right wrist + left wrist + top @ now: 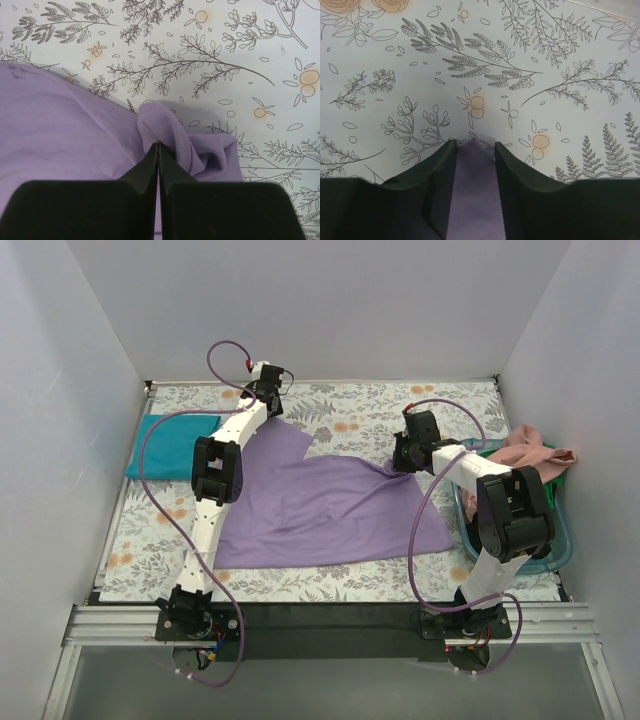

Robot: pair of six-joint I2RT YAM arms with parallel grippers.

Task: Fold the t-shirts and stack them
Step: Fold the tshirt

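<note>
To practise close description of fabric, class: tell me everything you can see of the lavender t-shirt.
The lavender t-shirt is plain, soft, lightly creased fabric, spread mostly flat on the floral cloth in the middle of the table. The left gripper is closing on its far-left corner. The right gripper pinches a bunched fold at its far-right edge.

Soft matt lavender t-shirt (330,510); seemingly matt black plastic fingers (410,205)

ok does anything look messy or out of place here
Yes. A salmon-pink t-shirt hangs crumpled over the far rim of the blue tub on the right, unfolded. The lavender t-shirt lies spread askew mid-table, its edge bunched at the right claw.
</note>
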